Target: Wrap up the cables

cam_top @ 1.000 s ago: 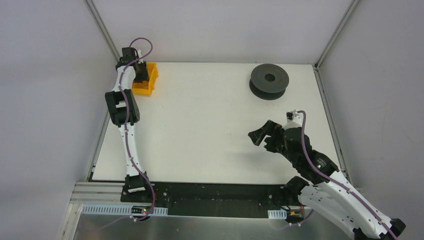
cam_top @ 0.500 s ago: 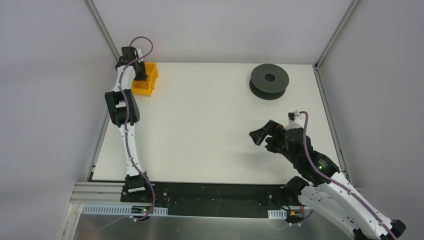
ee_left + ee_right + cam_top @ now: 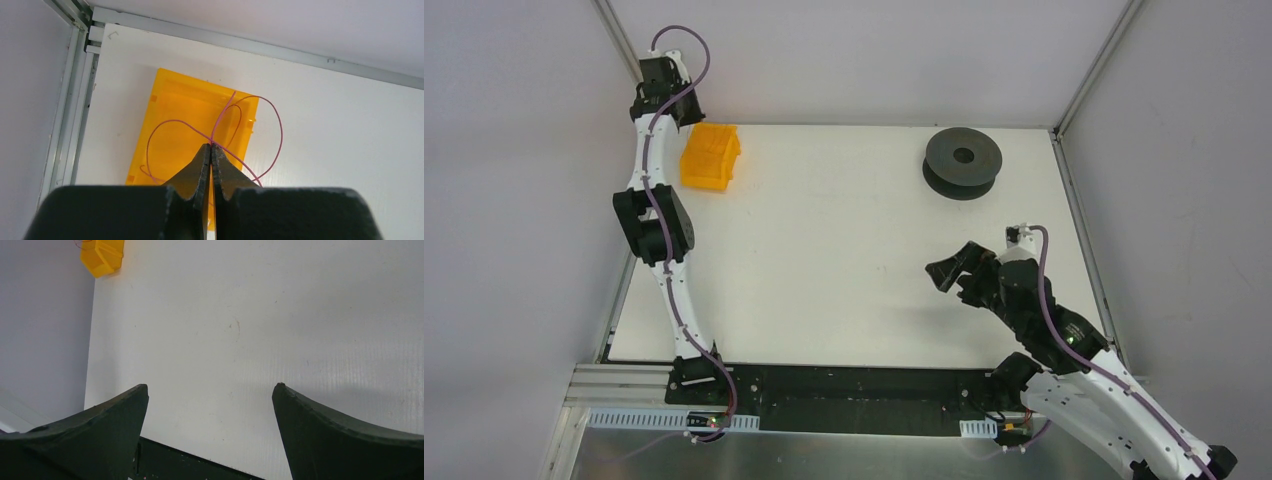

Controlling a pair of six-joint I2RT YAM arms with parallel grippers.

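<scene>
The cable [image 3: 281, 131] is a very thin reddish wire in loose loops over an orange bin [image 3: 185, 110]. My left gripper [image 3: 211, 146] is shut on the wire where its loops cross and holds it above the bin. In the top view the left gripper [image 3: 682, 105] is at the far left corner, just behind the bin [image 3: 709, 155]; the wire is too thin to see there. A dark grey spool [image 3: 964, 160] lies flat at the far right. My right gripper [image 3: 210, 390] is open and empty, high over the right side of the table.
The bin also shows small at the top left of the right wrist view [image 3: 102, 255]. Metal frame rails [image 3: 75, 75] run along the table's left and far edges. A black base strip [image 3: 864, 385] runs along the near edge.
My left arm has risen and drawn back towards the far left corner, so the orange bin is now uncovered in the top view. The right arm has barely shifted.
</scene>
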